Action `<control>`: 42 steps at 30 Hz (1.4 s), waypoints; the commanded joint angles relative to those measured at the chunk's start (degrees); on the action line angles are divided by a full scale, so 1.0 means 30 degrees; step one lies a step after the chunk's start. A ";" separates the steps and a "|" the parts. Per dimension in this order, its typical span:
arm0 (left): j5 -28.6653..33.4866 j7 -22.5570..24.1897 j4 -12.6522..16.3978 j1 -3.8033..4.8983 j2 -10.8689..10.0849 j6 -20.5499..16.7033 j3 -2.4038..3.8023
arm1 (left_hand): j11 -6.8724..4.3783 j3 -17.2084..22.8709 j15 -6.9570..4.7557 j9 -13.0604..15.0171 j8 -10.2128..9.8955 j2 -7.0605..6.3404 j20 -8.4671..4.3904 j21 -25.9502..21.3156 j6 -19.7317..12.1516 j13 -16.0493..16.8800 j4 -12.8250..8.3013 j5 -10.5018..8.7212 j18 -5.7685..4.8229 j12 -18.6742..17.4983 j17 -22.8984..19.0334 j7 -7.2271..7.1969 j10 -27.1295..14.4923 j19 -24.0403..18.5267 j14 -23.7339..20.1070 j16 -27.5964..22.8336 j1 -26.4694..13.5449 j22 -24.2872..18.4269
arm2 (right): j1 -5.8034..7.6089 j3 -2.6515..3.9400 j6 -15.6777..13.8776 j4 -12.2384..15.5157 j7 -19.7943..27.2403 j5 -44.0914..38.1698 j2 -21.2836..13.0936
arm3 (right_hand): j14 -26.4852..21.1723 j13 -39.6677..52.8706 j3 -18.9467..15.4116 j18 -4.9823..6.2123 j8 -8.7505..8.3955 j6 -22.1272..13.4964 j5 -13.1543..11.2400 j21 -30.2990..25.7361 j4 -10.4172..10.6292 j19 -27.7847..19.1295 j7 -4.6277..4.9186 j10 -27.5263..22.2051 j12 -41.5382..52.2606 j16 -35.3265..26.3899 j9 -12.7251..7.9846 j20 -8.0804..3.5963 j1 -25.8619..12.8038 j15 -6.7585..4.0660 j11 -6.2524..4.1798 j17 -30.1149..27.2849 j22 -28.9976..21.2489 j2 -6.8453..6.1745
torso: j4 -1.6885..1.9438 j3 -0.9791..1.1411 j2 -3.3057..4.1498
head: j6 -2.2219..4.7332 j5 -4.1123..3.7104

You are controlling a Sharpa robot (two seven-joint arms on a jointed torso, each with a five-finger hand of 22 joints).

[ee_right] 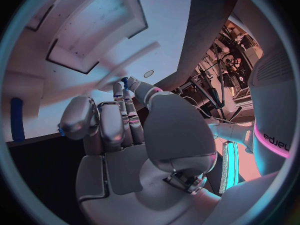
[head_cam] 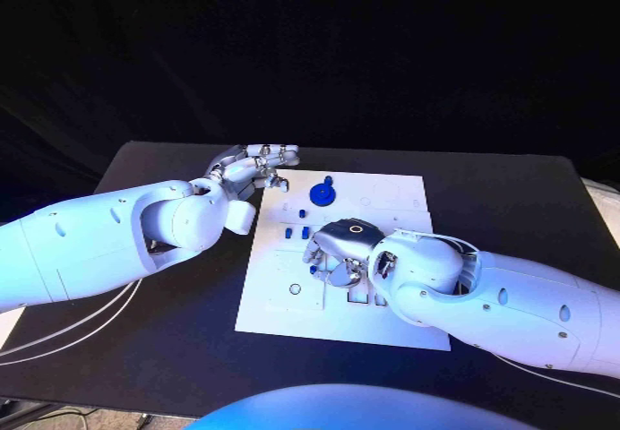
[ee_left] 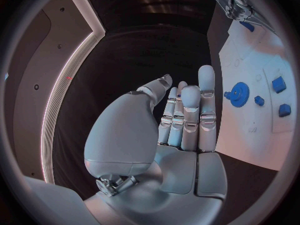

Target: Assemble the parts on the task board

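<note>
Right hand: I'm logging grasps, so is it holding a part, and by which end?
It cannot be told: the right hand is curled over the task board, hiding its fingertips. The left hand holds nothing.

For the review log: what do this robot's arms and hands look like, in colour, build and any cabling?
Both arms are smooth, glossy white shells with rounded, bulbous wrist housings and small dark screw holes. The left hand and right hand are silver metal with pale grey finger pads and segmented fingers showing small coloured bands. Thin white cables hang beneath the left arm, and another runs under the right arm.
</note>
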 commanded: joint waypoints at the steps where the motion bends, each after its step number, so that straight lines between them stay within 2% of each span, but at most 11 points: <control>1: 0.0032 -0.0029 0.0052 -0.0006 -0.0004 0.0383 0.0013 | 0.0034 -0.0076 0.0016 -0.0028 -0.0101 0.0044 0.0061 -0.0112 -0.0106 0.0008 0.0011 -0.0005 0.0357 0.0119 -0.0017 -0.0006 -0.0132 -0.0042 -0.0097 -0.0101 0.0076 -0.0015 | -0.0068 -0.0083 -0.0102 -0.0147 -0.0289 -0.0181 -0.0041 | 0.0541 -0.0001 -0.0296 0.0219 -0.0080 -0.0544 0.0107 -0.0100 -0.0064 -0.0002 0.0156 -0.0678 0.0003 0.0011 -0.0082 0.0223 0.0168 0.0186 0.0213 -0.0046 -0.0101 -0.0221 | 0.0009 0.0011 -0.0006 | 0.0002 -0.0015; 8: 0.0030 -0.0064 0.0036 -0.0006 -0.0019 0.0409 0.0013 | 0.0047 -0.0102 0.0024 -0.0028 -0.0104 0.0057 0.0068 -0.0127 -0.0134 0.0005 0.0009 -0.0005 0.0356 0.0130 -0.0053 0.0005 -0.0171 -0.0044 -0.0121 -0.0112 0.0085 -0.0026 | -0.0085 -0.0086 -0.1752 0.0354 0.0115 -0.0133 -0.0595 | 0.0498 0.0040 -0.0350 0.0228 0.0038 -0.0328 0.0353 -0.0073 -0.0163 0.0017 0.0154 -0.0582 0.0251 -0.0018 -0.0012 0.0258 0.0468 0.0189 0.0202 -0.0146 -0.0070 -0.0071 | 0.0019 0.0043 0.0011 | 0.0046 -0.0080; 10: 0.0028 -0.0072 0.0024 -0.0007 -0.0034 0.0409 0.0013 | 0.0047 -0.0102 0.0024 -0.0028 -0.0104 0.0057 0.0068 -0.0127 -0.0134 0.0005 0.0009 -0.0005 0.0356 0.0130 -0.0053 0.0005 -0.0171 -0.0044 -0.0121 -0.0112 0.0085 -0.0026 | -0.0086 -0.0069 -0.2152 0.0726 0.0192 -0.0083 -0.0999 | 0.0492 0.0050 -0.0330 0.0230 0.0018 -0.0315 0.0466 -0.0059 -0.0217 0.0029 0.0117 -0.0453 0.0364 -0.0015 -0.0014 0.0254 0.0571 0.0172 0.0174 -0.0164 -0.0058 -0.0053 | -0.0016 0.0045 0.0001 | 0.0065 -0.0058; 15: 0.0024 -0.0096 0.0002 -0.0008 -0.0069 0.0422 0.0013 | 0.0047 -0.0102 0.0024 -0.0028 -0.0104 0.0057 0.0068 -0.0127 -0.0134 0.0005 0.0009 -0.0005 0.0356 0.0130 -0.0053 0.0005 -0.0171 -0.0044 -0.0121 -0.0112 0.0085 -0.0026 | 0.0166 0.0123 -0.2632 0.1809 0.0104 0.0133 -0.2305 | 0.0482 0.0052 -0.0291 0.0227 0.0089 -0.0045 0.0608 -0.0028 -0.0228 0.0057 0.0067 -0.0142 0.0596 -0.0009 0.0027 0.0224 0.0636 0.0125 0.0113 -0.0200 -0.0026 0.0000 | -0.0034 0.0016 -0.0032 | 0.0088 -0.0125; 18: 0.0020 -0.0097 0.0002 -0.0008 -0.0084 0.0423 0.0012 | 0.0047 -0.0102 0.0024 -0.0028 -0.0104 0.0057 0.0068 -0.0127 -0.0134 0.0005 0.0009 -0.0005 0.0356 0.0130 -0.0053 0.0005 -0.0171 -0.0044 -0.0121 -0.0112 0.0085 -0.0026 | 0.0661 0.0236 -0.2427 0.2189 -0.0246 0.0402 -0.3180 | 0.0480 0.0043 -0.0286 0.0225 0.0105 0.0065 0.0620 -0.0022 -0.0226 0.0063 -0.0017 -0.0040 0.0665 -0.0005 0.0038 0.0215 0.0635 0.0096 0.0065 -0.0213 -0.0024 -0.0015 | -0.0048 0.0007 -0.0025 | 0.0210 -0.0237; 22: 0.0013 -0.0095 0.0018 -0.0008 -0.0090 0.0442 0.0012 | 0.0047 -0.0102 0.0024 -0.0028 -0.0104 0.0057 0.0068 -0.0127 -0.0134 0.0005 0.0009 -0.0005 0.0356 0.0130 -0.0053 0.0005 -0.0171 -0.0044 -0.0121 -0.0112 0.0085 -0.0026 | 0.1309 0.0317 -0.1847 0.2223 -0.0841 0.0357 -0.4157 | 0.0461 -0.0032 -0.0571 0.0232 -0.0042 -0.0120 0.0333 -0.0049 -0.0179 0.0045 -0.0383 -0.0559 0.0451 -0.0035 -0.0024 0.0197 0.0503 -0.0004 -0.0059 -0.0296 -0.0073 -0.0296 | -0.0033 0.0008 -0.0025 | 0.0347 -0.0423; 27: -0.0003 -0.0096 0.0025 -0.0008 -0.0098 0.0509 0.0012 | 0.0054 -0.0120 0.0030 -0.0027 -0.0103 0.0073 0.0073 -0.0141 -0.0156 0.0004 -0.0001 -0.0003 0.0356 0.0144 -0.0079 0.0011 -0.0201 -0.0046 -0.0140 -0.0118 0.0107 -0.0036 | 0.1792 0.0357 -0.1351 0.1885 -0.1094 0.0083 -0.4953 | 0.0508 -0.0015 -0.1325 0.0246 -0.0055 -0.0368 0.0200 -0.0081 -0.0074 0.0057 -0.0713 -0.1532 0.0068 0.0017 -0.0049 -0.0167 0.0694 -0.0482 -0.0283 -0.0265 -0.0108 -0.0552 | -0.0041 0.0028 -0.0005 | 0.0469 -0.0529; 35: -0.0033 -0.0117 0.0015 -0.0009 -0.0087 0.0587 0.0010 | 0.0054 -0.0120 0.0030 -0.0027 -0.0103 0.0073 0.0073 -0.0141 -0.0156 0.0004 -0.0001 -0.0003 0.0356 0.0144 -0.0079 0.0011 -0.0201 -0.0046 -0.0140 -0.0118 0.0107 -0.0036 | 0.1916 0.0354 -0.0341 0.1344 -0.1123 -0.0176 -0.4973 | 0.0545 0.0007 -0.1783 0.0233 -0.0032 -0.0382 0.0027 -0.0108 0.0059 0.0081 -0.0950 -0.1686 0.0085 0.0009 -0.0036 -0.0345 0.0991 -0.0638 -0.0411 -0.0298 -0.0128 -0.0527 | 0.0013 0.0028 0.0001 | 0.0497 -0.0570; 42: -0.0042 -0.0214 -0.0015 -0.0011 -0.0095 0.0647 0.0010 | 0.0055 -0.0135 0.0033 -0.0024 -0.0095 0.0086 0.0078 -0.0151 -0.0158 0.0006 -0.0009 -0.0002 0.0355 0.0164 -0.0124 0.0011 -0.0207 -0.0049 -0.0163 -0.0135 0.0124 -0.0043 | 0.1866 0.0334 0.0434 0.1182 -0.0987 -0.0236 -0.4823 | 0.0563 0.0058 -0.1907 0.0191 0.0035 0.0051 0.0062 -0.0134 0.0195 0.0109 -0.0894 -0.0788 0.0572 -0.0005 0.0014 -0.0124 0.1235 -0.0296 -0.0398 -0.0368 -0.0152 -0.0271 | 0.0023 0.0021 0.0018 | 0.0468 -0.0549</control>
